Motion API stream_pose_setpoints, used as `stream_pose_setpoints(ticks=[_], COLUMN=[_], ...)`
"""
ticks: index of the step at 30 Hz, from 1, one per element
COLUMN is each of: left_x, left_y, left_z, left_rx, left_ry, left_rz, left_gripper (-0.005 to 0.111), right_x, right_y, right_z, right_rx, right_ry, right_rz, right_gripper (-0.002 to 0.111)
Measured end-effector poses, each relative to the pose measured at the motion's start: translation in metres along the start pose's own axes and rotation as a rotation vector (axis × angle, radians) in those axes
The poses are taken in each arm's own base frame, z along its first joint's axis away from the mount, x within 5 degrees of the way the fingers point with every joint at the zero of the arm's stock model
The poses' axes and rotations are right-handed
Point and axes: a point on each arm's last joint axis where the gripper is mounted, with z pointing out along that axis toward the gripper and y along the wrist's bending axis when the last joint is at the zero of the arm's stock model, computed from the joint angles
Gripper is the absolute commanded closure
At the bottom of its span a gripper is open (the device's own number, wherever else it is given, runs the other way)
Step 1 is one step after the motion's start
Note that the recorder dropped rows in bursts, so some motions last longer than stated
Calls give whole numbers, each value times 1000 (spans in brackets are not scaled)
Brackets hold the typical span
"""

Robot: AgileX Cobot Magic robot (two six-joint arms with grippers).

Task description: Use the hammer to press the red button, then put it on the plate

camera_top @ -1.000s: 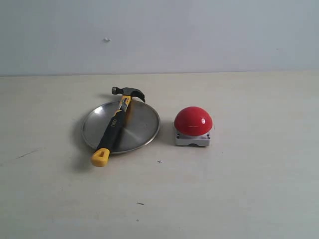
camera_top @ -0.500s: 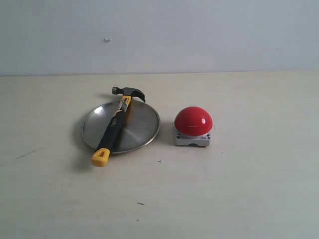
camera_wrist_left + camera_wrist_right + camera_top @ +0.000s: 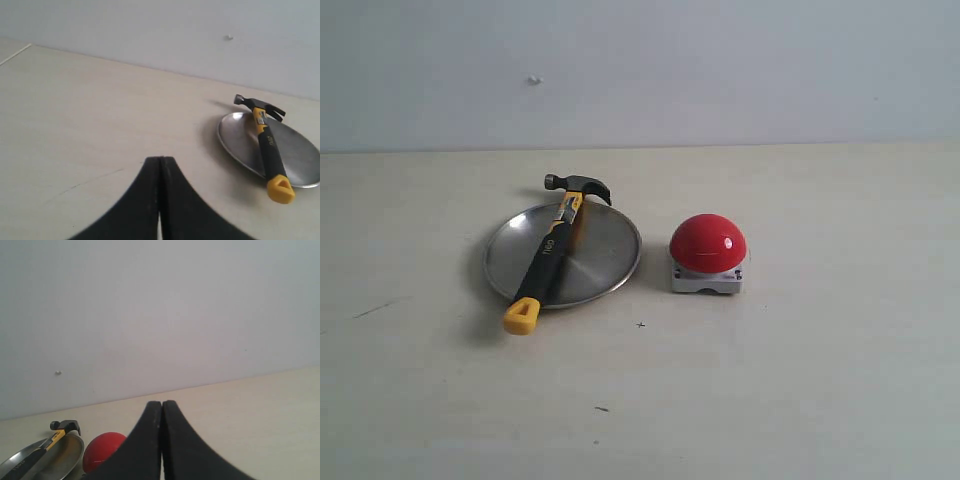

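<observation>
We find the hammer (image 3: 552,250) lying across the plate (image 3: 605,250), with the red button (image 3: 708,242) just beside the plate on the tabletop (image 3: 800,380). The left claw (image 3: 161,160) and right claw (image 3: 162,404) are both closed, empty and well apart from these things. We judge the placing step complete; the next move calls for no grasp.

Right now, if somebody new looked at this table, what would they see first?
Probably the shiny red button, sitting on its grey base on the pale table, beside the plate but not touching it. Next, the hammer lying across that silver plate, its dark head poking past the far rim and its yellow end hanging over the near rim.
</observation>
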Motion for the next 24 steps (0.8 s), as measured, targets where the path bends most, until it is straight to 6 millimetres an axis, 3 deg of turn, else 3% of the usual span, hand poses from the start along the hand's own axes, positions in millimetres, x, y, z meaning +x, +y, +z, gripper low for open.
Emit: stream_pose_setpoints(ticks=[9,24], left_x=[-10,-9], left_y=[2,3], left_z=[2,2], left_rx=[-3,-1], left_ry=[-201,-210], left_rz=[-64,-78], left_gripper=[107,107], right_x=[0,0], right_y=[0,0], right_z=[0,0], right_rx=[0,0], right_ry=[0,0], right_rz=[0,0], right_gripper=[108,108])
